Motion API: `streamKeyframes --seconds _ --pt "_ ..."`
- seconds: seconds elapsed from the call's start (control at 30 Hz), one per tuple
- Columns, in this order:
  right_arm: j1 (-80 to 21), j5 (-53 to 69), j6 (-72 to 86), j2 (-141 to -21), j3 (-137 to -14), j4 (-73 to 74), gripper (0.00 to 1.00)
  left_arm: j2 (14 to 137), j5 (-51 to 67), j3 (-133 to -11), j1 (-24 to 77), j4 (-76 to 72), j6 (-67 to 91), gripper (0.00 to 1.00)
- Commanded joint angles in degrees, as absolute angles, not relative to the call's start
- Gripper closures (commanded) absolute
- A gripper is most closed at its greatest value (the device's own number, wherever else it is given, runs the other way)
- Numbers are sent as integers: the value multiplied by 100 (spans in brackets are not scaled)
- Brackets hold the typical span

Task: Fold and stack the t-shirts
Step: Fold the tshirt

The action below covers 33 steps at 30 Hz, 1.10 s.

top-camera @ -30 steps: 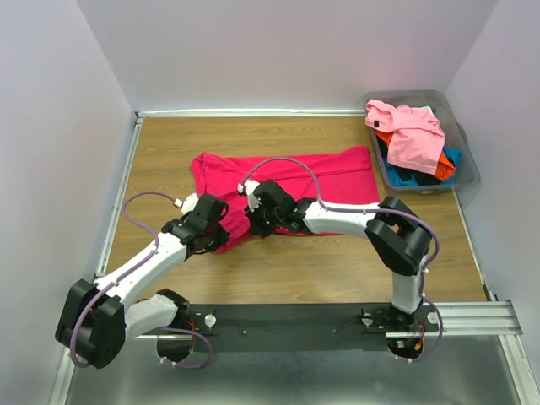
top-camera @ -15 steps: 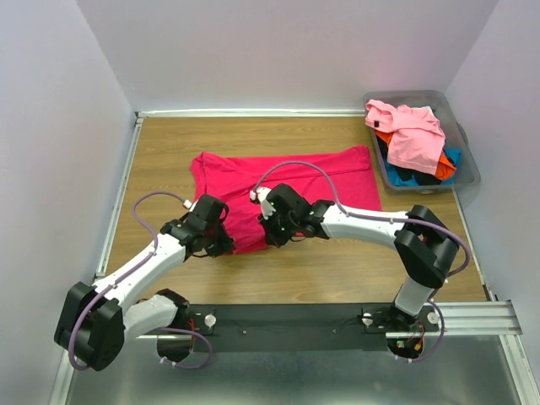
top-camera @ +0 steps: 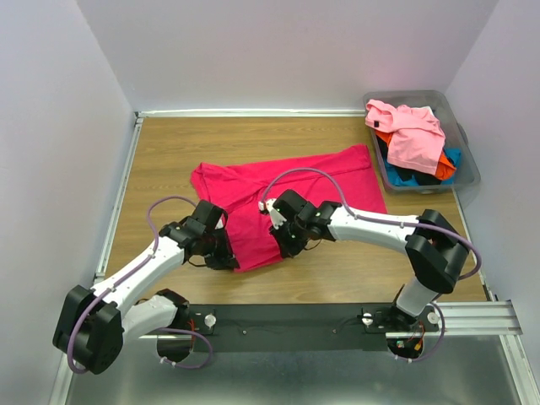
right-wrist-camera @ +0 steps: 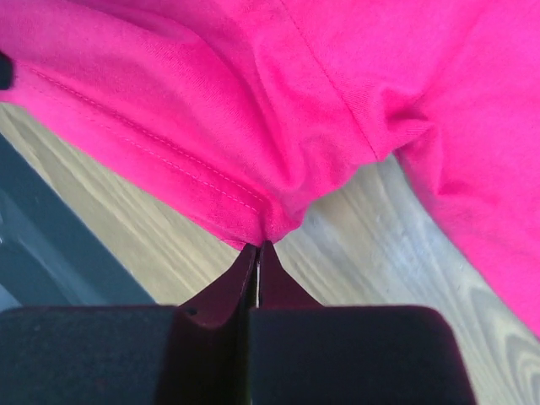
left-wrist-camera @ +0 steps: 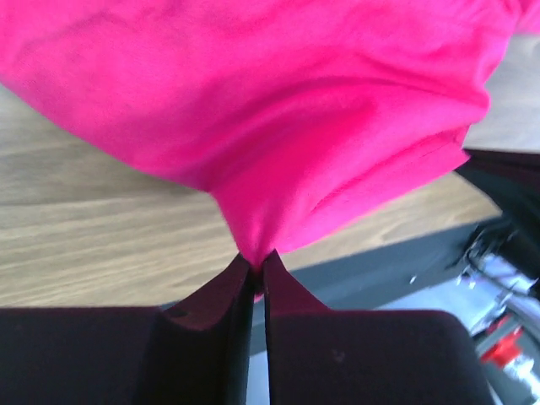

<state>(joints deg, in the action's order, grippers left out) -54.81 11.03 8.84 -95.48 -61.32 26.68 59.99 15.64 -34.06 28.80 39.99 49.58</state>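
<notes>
Two grippers hold the near hem of one crimson-magenta t-shirt point(top-camera: 295, 177), which lies spread over the middle of the wooden table point(top-camera: 169, 152), its length running roughly from 9 o'clock to 3 o'clock in the top view. The near edge forms a tongue of cloth reaching toward 6 o'clock, with one gripper at each side of it.

Left gripper point(top-camera: 226, 258) – at the tongue's 8 o'clock side; the left wrist view shows its dark fingers point(left-wrist-camera: 228, 291) pressed together on a small peak of cloth, with the shirt fanning out above them and bare wood to either side.

Right gripper point(top-camera: 283, 246) – at the tongue's 3 o'clock side; the right wrist view shows its fingers point(right-wrist-camera: 278, 291) closed tight on a puckered, stitched hem, with wood grain visible beneath the lifted edge.

Both arms reach inward from the 6 o'clock edge of the table, and the two grippers sit near each other but apart.

Grey plastic bin point(top-camera: 468, 173): at the table's 2 o'clock corner, close to the shirt's far right corner. It holds a loose heap with a light pink t-shirt point(top-camera: 413, 131) on top and orange point(top-camera: 445, 170), blue point(top-camera: 453, 155) and black point(top-camera: 413, 178) cloth below
</notes>
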Motion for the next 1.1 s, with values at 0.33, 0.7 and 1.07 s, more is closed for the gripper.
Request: streamKeyframes --seconds 0.33,0.7,1.07 --pt "-5537 405 1010 -9650 -6179 3980 83 5756 1505 -3735 2856 3516 5352 18" --pt "-5546 482 1063 -9230 -6371 3921 71 7329 45 -3963 2804 2680 5581 63" --pt "-5950 1327 1081 -9631 -6661 2549 65 7998 -1020 -4342 2619 2971 5177 64"
